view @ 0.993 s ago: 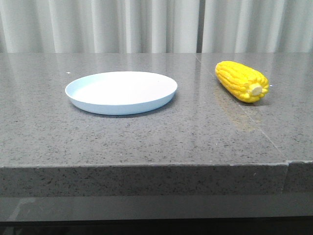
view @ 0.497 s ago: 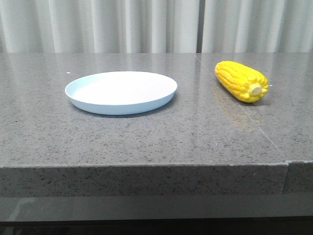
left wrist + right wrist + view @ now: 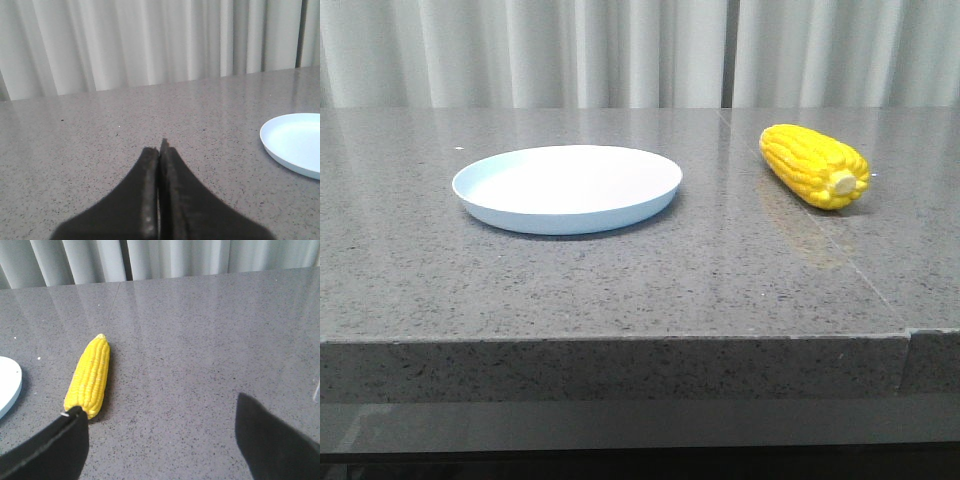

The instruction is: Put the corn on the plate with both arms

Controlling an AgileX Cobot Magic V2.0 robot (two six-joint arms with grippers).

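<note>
The plate [image 3: 568, 188] lies on the desk [image 3: 620, 290], left of the middle and well back from the front edge. The corn [image 3: 815, 165] lies on the desk toward the right edge, well apart from the plate, its cut end pointing to the front right and its tip to the back. Curtains [image 3: 620, 50] hang behind the back edge.
</note>
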